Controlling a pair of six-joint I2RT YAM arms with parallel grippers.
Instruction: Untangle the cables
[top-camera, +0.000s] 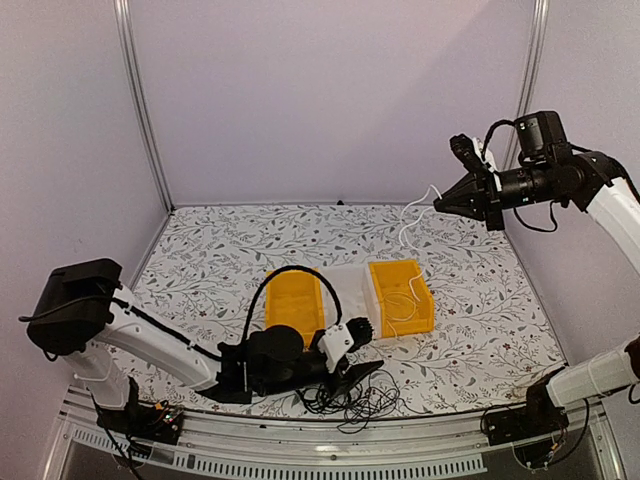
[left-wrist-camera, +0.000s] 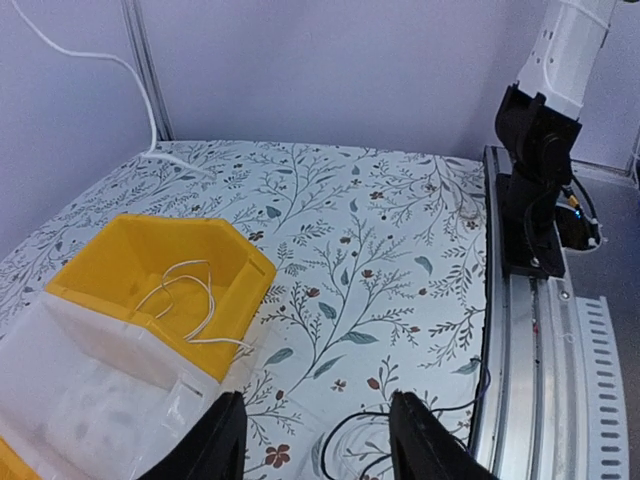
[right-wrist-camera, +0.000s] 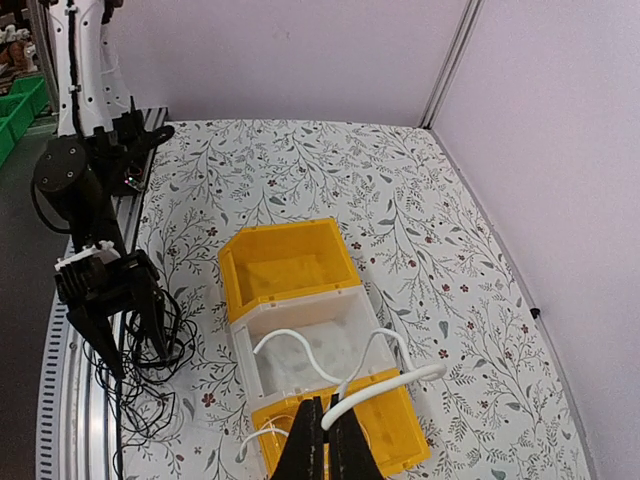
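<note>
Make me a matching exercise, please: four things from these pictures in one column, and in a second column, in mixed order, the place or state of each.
1. white cable
2. black cables
3. left claw
4. right claw

A. open, low over the table
B. heaped at the near edge
C. shut, raised high
D. runs down to a yellow bin

Pairs: 1-D, 2-B, 3-A, 4-C

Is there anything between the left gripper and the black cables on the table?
Nothing visible does. The open left gripper is low, above the black cables, and nothing lies between its jaws.
</note>
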